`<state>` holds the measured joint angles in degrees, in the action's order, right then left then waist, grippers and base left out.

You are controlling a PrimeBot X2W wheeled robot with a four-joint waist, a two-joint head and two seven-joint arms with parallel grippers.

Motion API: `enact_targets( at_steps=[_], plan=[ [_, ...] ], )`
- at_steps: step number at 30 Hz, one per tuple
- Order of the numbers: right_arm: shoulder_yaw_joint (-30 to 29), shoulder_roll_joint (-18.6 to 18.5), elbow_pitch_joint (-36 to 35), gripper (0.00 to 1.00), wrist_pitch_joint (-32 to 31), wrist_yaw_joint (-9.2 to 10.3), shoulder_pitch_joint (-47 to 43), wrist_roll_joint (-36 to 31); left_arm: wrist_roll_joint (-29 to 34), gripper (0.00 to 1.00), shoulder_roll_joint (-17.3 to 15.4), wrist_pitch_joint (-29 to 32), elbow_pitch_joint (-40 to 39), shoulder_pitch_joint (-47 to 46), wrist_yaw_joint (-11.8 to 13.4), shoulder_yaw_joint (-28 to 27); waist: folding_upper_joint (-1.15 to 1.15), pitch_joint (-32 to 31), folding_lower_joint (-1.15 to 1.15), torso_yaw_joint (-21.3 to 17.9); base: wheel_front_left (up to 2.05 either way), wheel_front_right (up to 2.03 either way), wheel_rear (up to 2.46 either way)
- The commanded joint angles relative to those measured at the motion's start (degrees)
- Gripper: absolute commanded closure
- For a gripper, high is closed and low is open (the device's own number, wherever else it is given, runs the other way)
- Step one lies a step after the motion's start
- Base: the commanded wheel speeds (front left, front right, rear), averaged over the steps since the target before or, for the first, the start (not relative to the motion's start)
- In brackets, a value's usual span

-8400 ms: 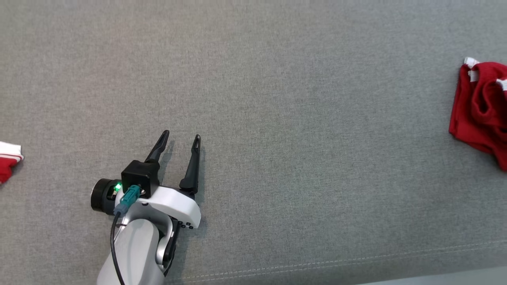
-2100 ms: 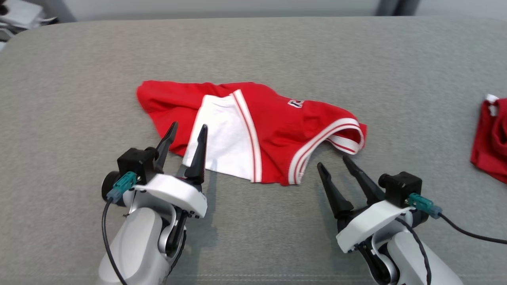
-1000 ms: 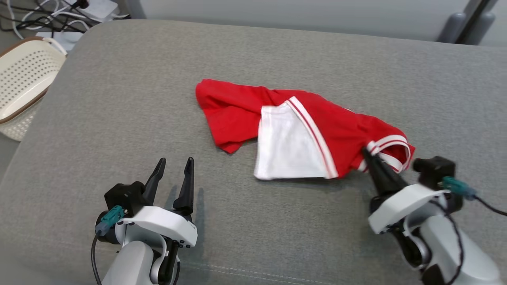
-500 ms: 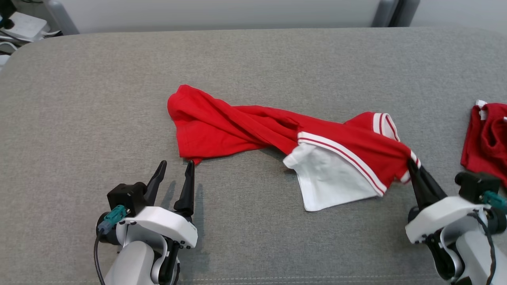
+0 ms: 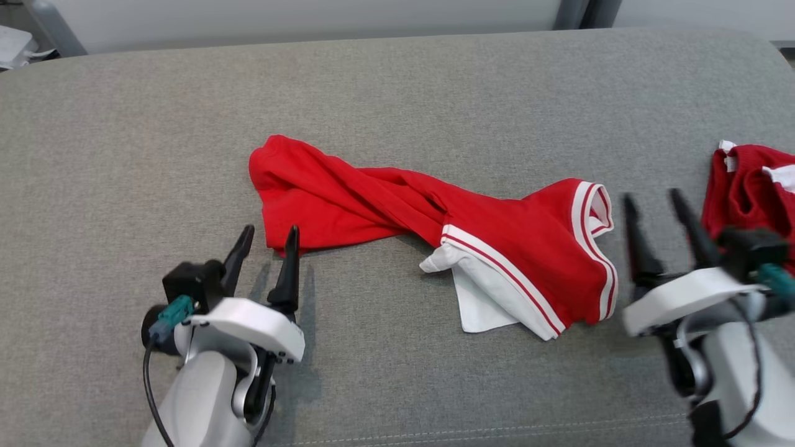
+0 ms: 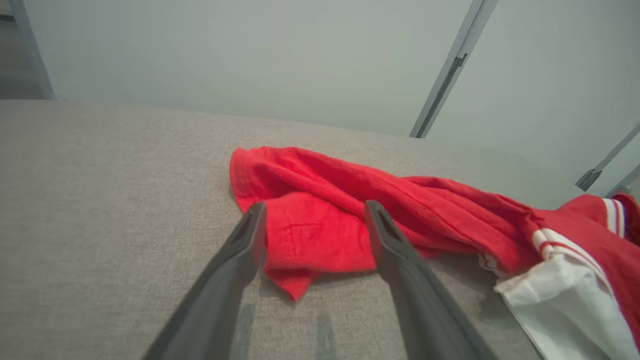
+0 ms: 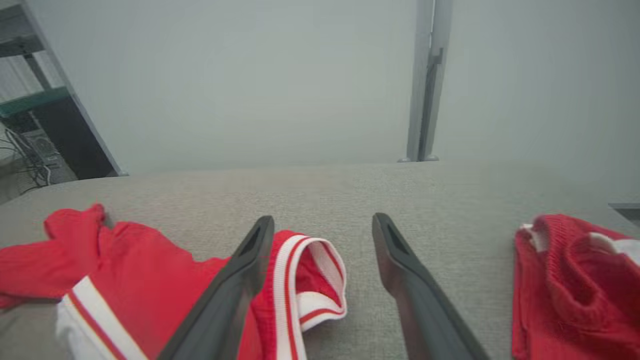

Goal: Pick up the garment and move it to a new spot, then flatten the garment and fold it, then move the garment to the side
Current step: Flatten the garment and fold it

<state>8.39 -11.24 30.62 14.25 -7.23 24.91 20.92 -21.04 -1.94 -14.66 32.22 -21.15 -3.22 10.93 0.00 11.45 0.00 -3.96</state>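
A crumpled red garment (image 5: 397, 211) with white trim lies on a gray cushion (image 5: 435, 93). The left claw (image 5: 267, 233) and right claw (image 5: 652, 200) sit spread near its ends, empty.

The left gripper (image 5: 271, 231) points up from the lower left, fingers spread apart. The right gripper (image 5: 651, 197), slightly blurred, also stands with fingers parted.
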Motion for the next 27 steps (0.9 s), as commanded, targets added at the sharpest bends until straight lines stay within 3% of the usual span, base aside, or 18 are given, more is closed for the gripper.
enact_targets(
  at_steps=[1, 6, 13, 20, 27],
  plan=[
    [4.48, 0.98, -4.51, 0.0, 0.73, -0.25, -1.32, -0.25, 1.06, 0.0, -0.94, -0.34, -1.09, -3.45, 0.12, -1.91, 0.0, 0.47, 0.0, -0.67, 0.0, 0.0, 0.0],
    [16.68, 0.35, -10.29, 0.0, 0.73, -0.25, -2.26, 2.24, 0.74, 0.0, -0.94, -0.34, -0.94, -4.71, -0.25, -1.36, 0.0, 1.46, 0.0, -1.61, 0.0, 0.0, 0.0],
    [27.99, -1.29, -9.26, 0.0, 0.74, -0.25, -0.45, 5.04, 0.13, 0.0, -0.94, -0.34, -0.52, -4.8, -0.35, -0.43, 0.0, 1.88, 0.0, -1.55, 0.0, 0.0, 0.0],
    [27.58, -1.91, -1.27, 0.0, 0.74, -0.25, 3.47, 2.24, -1.21, 0.0, -0.94, -0.34, -0.89, -4.17, -0.19, 1.29, 0.0, 2.38, 0.0, 0.72, 0.0, 0.0, 0.0],
    [31.8, -2.2, 5.35, 0.0, 0.74, -0.25, 6.64, 1.45, -2.44, 0.0, -0.94, -0.34, -1.54, -3.53, 0.29, 2.32, 0.0, 2.42, 0.0, 3.05, 0.0, 0.0, 0.0]
  ],
)
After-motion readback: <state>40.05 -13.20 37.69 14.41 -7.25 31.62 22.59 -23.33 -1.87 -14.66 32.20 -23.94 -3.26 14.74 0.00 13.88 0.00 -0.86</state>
